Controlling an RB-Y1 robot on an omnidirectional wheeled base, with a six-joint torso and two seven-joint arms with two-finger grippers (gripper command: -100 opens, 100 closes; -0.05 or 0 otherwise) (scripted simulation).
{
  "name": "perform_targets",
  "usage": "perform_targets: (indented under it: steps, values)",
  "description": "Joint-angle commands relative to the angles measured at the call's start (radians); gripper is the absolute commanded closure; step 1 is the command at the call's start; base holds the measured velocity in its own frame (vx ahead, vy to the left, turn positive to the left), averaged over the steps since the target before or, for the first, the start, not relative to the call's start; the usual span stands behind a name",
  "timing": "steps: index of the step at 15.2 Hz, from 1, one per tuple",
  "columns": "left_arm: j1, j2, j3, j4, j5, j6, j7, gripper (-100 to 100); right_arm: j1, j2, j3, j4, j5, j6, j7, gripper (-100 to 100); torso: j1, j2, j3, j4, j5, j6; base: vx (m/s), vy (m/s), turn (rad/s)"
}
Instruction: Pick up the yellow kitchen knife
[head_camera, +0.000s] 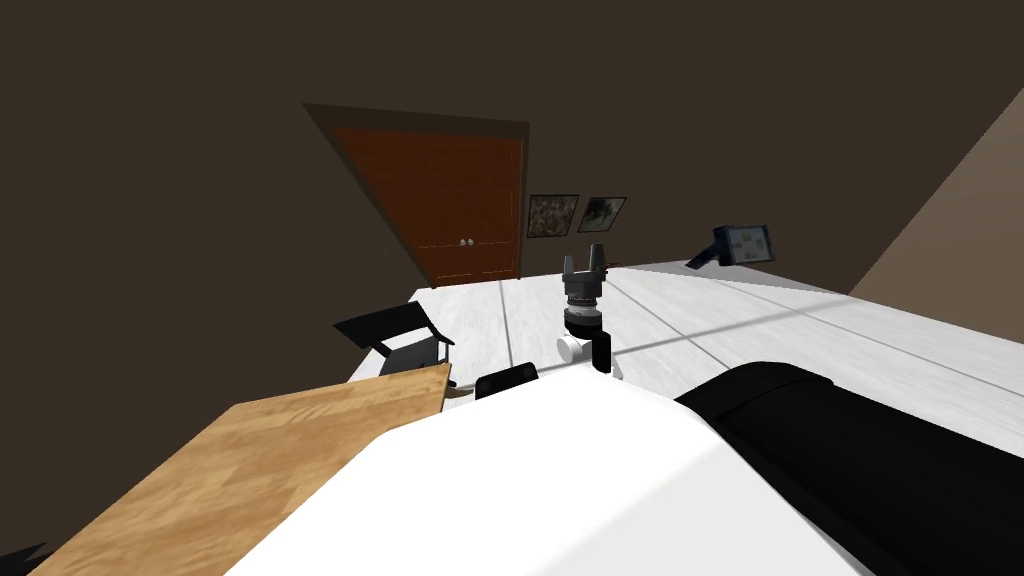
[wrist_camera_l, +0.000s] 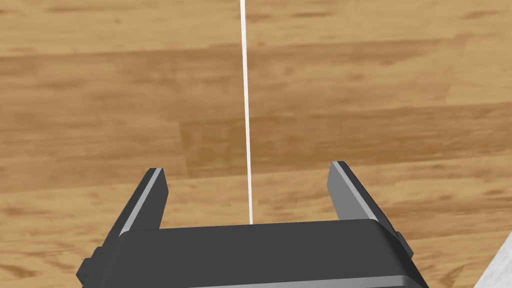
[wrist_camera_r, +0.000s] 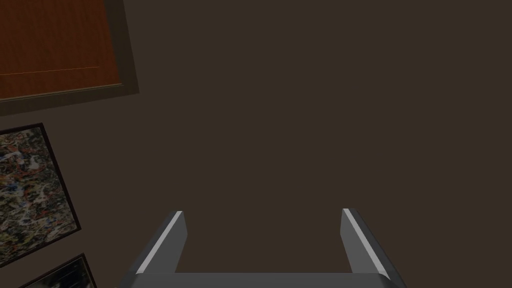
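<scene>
Far left, low in the head view, is the wooden table (head_camera: 250, 460), with a black chair (head_camera: 395, 335) just past its far corner on the white floor (head_camera: 800, 330). Your left gripper (wrist_camera_l: 247, 167) hangs over that tabletop near its edge, fingers spread wide and holding nothing. A thin white line (wrist_camera_l: 245, 100) runs straight out from the gripper body, midway between the fingers and along their length. It's likely a gap in the tabletop with the white floor showing through, and no yellow shows, so you cannot tell where the knife is. The gap points dead ahead of the left hand and the fingers straddle it, one on each side. The next move then looks like a search for the knife, not a plain drop and close. Further right, the right gripper (head_camera: 585, 262) is raised above the floor, facing the wall beside the brown door (head_camera: 440, 200). It is also spread and empty. It sits well apart from the table, so the left arm is the nearer one.
</scene>
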Motion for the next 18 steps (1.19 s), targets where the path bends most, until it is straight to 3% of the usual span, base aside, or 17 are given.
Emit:
perform_targets:
  steps: [1,2,6,7,8,9,10,11,13,18]
  values:
    - [0.0,0.0,0.0,0.0,0.0,0.0,0.0,-100,0.0,0.0,0.0,0.0,0.0,0.0,0.0,0,0.0,0.0,0.0,0.0,0.0,0.0,-0.016,0.031,-0.003]
    - [0.0,-0.003,-0.001,-0.001,-0.001,-0.004,0.001,100,0.0,0.0,0.0,0.0,0.0,0.0,0.0,0,-0.001,0.0,0.0,0.0,0.0,0.0,-0.005,0.011,-0.003]
    - [0.0,-0.005,-0.002,0.001,0.001,0.005,0.003,100,0.0,0.0,0.0,0.0,0.0,0.0,0.0,0,-0.001,-0.001,0.0,0.0,0.0,0.0,-0.001,0.001,0.0]
    - [0.018,0.023,0.016,-0.019,0.015,0.033,0.002,100,0.0,0.0,0.0,0.0,0.0,0.0,0.0,0,0.0,-0.001,0.0,0.0,0.002,0.0,0.015,-0.032,-0.017]
    - [0.022,0.026,0.019,-0.024,0.017,0.039,0.003,100,0.0,0.0,0.0,0.0,0.0,0.0,0.0,0,0.0,-0.001,-0.001,0.0,0.003,0.0,0.029,-0.061,-0.007]
    - [0.018,0.012,0.012,-0.026,0.009,0.02,0.006,100,0.0,0.0,0.0,0.0,0.0,0.0,0.0,0,-0.001,-0.002,-0.001,0.0,0.003,0.0,0.018,-0.036,0.006]
    - [0.017,0.022,0.011,-0.021,0.008,0.017,0.011,-100,0.0,0.0,0.0,0.0,0.0,0.0,0.0,0,-0.001,-0.002,-0.001,0.0,0.004,0.0,0.025,-0.081,-0.062]
    - [0.016,0.025,0.01,-0.02,0.009,0.016,0.013,-100,0.0,0.0,0.0,0.0,0.0,0.0,0.0,0,-0.002,-0.002,-0.001,0.0,0.004,0.0,0.015,-0.151,-0.089]
    - [0.02,0.037,0.028,-0.05,0.048,0.055,0.014,-100,0.0,0.0,0.0,0.0,0.0,0.0,0.0,0,-0.006,0.001,0.0,0.0,0.003,0.0,-0.113,-0.089,-0.088]
    - [0.039,0.035,0.058,-0.09,0.096,0.114,0.007,-100,0.0,0.0,0.0,0.0,0.0,0.0,0.0,0,0.008,0.011,0.007,0.002,0.006,-0.001,-0.155,0.062,0.018]
